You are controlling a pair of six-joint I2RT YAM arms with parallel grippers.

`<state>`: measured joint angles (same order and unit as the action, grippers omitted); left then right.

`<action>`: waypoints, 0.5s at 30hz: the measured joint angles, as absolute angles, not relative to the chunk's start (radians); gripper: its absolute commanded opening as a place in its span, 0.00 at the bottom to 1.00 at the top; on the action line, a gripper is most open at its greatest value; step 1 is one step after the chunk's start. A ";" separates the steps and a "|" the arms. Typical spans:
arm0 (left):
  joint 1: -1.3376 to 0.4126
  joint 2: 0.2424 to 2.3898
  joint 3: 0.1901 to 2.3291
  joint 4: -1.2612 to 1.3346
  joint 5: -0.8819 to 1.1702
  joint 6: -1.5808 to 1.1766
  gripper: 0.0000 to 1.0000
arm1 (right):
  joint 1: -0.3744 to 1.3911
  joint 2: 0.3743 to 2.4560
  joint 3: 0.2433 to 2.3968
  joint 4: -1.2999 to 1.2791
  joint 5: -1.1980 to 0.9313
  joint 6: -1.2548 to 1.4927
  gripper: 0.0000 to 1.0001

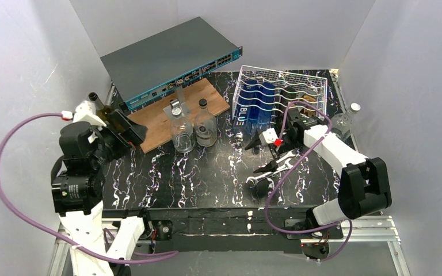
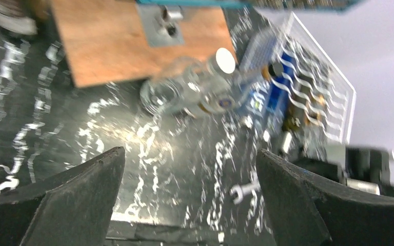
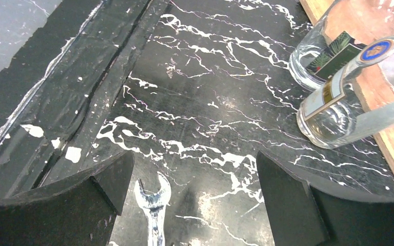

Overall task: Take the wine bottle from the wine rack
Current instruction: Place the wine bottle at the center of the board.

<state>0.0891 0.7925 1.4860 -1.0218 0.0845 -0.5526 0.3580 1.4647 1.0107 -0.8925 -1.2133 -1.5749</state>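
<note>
Left end effector [image 2: 190, 169]: the fingers stand wide apart with nothing between them. In the overhead view it sits just beside the upper part of the wine bottle [image 1: 106, 111]; whether a finger touches the glass cannot be told.

Right end effector [image 3: 195, 174]: also open and empty, hovering above a wrench [image 3: 154, 205] on the desk [image 1: 207, 184].

Task object location: the dark wine bottle is on the far left of the desk, between the left end of the wooden board [image 1: 155, 118] and the desk edge, well apart from the wine rack [image 1: 282, 92]. On this evidence the removal appears complete, with only the retreat remaining.

Hazards:
- A sideways or rotating retreat of the left arm could clip the bottle. It stands near the desk edge, so a knock may tip it or send it off the desk. A straight pull-back away from the glass is advised.
- The purple cable looping beside the left arm could snag during that retreat.

Surroundings:
- The grey network switch [image 1: 167, 60] leans behind the board, close to the bottle.
- Two clear glass bottles [image 1: 193, 131] stand at the front edge of the board, in the path of any sweep towards the centre.
- A blue box [image 1: 252, 106] lies in the rack.
- Another clear bottle [image 1: 345, 119] stands to the right of the rack.
</note>
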 measured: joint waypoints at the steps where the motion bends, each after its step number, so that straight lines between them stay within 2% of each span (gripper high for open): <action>1: 0.086 0.776 1.453 -1.007 0.133 -0.550 0.98 | 0.353 1.454 1.011 -0.895 -1.205 -1.576 0.98; 5: 0.062 0.723 1.336 -0.953 0.320 -0.543 0.98 | 0.331 1.395 1.011 -0.907 -1.166 -1.575 0.98; 15: -0.037 0.661 1.249 -0.888 0.506 -0.521 0.98 | 0.285 1.207 1.023 -0.866 -1.054 -1.353 0.98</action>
